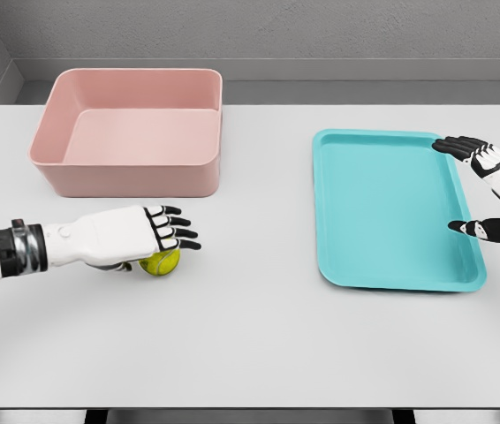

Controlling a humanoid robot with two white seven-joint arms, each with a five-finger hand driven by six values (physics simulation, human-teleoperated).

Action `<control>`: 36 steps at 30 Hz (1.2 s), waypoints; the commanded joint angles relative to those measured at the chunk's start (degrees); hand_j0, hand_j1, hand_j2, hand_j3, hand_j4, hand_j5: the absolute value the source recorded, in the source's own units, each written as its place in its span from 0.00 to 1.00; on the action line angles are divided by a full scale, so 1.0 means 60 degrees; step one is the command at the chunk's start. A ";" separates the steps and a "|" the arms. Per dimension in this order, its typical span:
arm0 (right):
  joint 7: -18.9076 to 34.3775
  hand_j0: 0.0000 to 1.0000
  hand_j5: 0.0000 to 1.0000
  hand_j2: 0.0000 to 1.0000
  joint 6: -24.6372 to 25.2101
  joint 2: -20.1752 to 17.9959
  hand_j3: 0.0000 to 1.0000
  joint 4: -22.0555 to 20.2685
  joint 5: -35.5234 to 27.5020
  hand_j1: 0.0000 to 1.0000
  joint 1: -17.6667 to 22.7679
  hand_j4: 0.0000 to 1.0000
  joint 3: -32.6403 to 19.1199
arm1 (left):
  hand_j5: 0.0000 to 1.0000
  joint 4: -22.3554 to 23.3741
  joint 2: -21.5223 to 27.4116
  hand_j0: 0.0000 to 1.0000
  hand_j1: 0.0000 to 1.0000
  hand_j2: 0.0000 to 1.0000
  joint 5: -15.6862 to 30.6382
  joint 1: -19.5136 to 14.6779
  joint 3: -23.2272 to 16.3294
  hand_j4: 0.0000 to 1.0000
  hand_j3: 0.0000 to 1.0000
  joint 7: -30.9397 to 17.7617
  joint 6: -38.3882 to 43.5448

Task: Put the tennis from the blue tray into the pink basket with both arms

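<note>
White table (pixel 259 344) noted. Tennis ball (pixel 161 262) is covered under left hand (pixel 157 231), fingers extended, grasp unconfirmed; roll-away risked before pink basket (pixel 131 132). Right hand (pixel 488 190) spread wide over blue tray (pixel 382 212).

The tennis ball (pixel 161 261) is yellow-green with a faint paler seam curving over it. The basket (pixel 126 132) is a plain soft pink, inside and out, slightly deeper in tone on its shaded front wall. The tray (pixel 391 212) is a flat turquoise-blue with no marking, its raised rim a shade lighter. The worktop (pixel 250 344) is a uniform pale grey-white. The left robot hand (pixel 157 230) at nine o'clock has a white back and black finger segments banded with white, and its wrist carries a dark grey and black cuff. The right robot hand (pixel 488 190) at three o'clock shows the same white shell with black fingers. The back wall is mottled grey.
</note>
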 commanded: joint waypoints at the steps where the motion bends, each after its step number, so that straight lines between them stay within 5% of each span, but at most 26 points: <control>1: -0.0005 1.00 1.00 1.00 0.0022 -0.0007 1.00 -0.0004 -0.0080 1.00 0.0000 1.00 -0.0001 | 1.00 0.0078 -0.0032 1.00 1.00 1.00 0.0055 0.0000 -0.0020 1.00 1.00 0.0005 0.0011; 21: -0.0005 1.00 1.00 1.00 0.0022 -0.0007 1.00 -0.0004 -0.0109 1.00 0.0000 1.00 -0.0001 | 1.00 0.0386 -0.0369 1.00 1.00 1.00 -0.0033 -0.0103 -0.0211 1.00 1.00 -0.0010 0.0011; 36: -0.0005 1.00 1.00 1.00 0.0022 -0.0007 1.00 0.0011 -0.0109 1.00 0.0029 1.00 -0.0001 | 0.51 0.0430 -0.0369 0.51 0.51 0.51 0.0084 -0.0234 -0.0342 0.51 0.51 -0.0918 0.0011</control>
